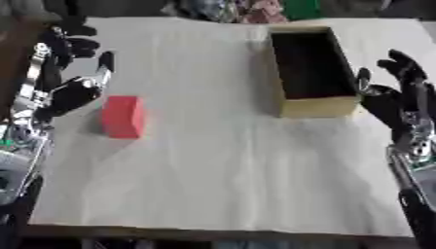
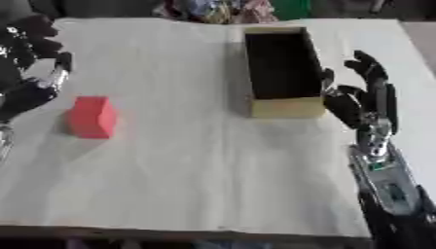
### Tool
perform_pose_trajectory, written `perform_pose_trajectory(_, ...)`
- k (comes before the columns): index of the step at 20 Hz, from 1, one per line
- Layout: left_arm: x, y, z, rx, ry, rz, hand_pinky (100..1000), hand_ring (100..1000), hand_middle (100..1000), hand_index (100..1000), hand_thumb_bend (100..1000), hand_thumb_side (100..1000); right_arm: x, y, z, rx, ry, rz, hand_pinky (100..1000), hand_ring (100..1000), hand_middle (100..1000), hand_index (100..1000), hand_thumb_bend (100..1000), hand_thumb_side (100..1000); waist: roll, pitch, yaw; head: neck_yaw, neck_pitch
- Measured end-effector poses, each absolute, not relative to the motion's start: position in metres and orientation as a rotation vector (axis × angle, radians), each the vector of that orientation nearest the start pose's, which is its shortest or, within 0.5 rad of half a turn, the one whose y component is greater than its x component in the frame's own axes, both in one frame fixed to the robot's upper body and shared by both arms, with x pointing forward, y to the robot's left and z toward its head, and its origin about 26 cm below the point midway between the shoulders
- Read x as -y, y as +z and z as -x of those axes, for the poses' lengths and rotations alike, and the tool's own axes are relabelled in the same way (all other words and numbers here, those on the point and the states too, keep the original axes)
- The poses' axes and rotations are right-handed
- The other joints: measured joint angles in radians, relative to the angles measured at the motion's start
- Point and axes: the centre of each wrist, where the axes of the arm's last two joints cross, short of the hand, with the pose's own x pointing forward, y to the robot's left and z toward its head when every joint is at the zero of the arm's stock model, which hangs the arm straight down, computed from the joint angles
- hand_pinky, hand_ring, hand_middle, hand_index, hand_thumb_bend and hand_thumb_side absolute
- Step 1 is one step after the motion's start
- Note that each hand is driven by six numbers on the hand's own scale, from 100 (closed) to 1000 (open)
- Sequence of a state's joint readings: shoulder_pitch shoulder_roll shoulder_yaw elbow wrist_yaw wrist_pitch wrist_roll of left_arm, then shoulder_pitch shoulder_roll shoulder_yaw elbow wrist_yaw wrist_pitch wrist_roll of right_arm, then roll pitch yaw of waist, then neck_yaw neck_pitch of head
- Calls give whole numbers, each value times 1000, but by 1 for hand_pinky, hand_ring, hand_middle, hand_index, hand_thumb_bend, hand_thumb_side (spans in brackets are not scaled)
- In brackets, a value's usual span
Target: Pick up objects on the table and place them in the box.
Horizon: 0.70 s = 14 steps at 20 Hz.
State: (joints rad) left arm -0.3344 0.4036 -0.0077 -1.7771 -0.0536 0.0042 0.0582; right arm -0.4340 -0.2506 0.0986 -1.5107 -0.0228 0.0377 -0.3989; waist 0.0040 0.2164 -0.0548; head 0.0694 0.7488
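- Red block [image 1: 122, 116] lying flat on the pale table cover [image 1: 213, 185], left of centre, well apart from the box [image 1: 317, 106]; nothing touching it.
- Box open-topped, dark inside, apparently empty, though the interior is too dark to be sure; standing at right of centre, long axis running away from the camera.
- Left hand [image 1: 75, 92] just beside the block's upper left, fingers spread and relaxed, holding nothing.
- Right hand [image 2: 357, 99] close against the box's right wall, fingers extended upward, holding nothing; contact with the wall not resolvable.
- Risk: closing from the side could nudge the block along the cover rather than enclose it.
- Risk: long carry across to the box; a shallow pinch could let the block slip out.
- Risk: narrow opening; a low approach could catch the near rim.
- Risk: right hand moving could push the box askew.
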Motion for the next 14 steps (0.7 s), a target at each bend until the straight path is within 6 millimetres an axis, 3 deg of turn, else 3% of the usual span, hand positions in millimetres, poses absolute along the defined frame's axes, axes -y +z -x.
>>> perform_pose_trajectory(6, -289, 177, -336, 2076, -481, -376, 763, 733, 733, 881, 337, 100, 235, 113, -374, 1916, -19, 327, 676, 948, 739, 878, 211, 100, 0, 0, 7, 0, 5)
perform_pose_trajectory(14, -295, 205, -336, 1987, -884, -538, 784, 773, 791, 902, 521, 100, 236, 112, -373, 1912, -18, 329, 676, 948, 739, 878, 209, 100, 4, -2, 8, 0, 6)
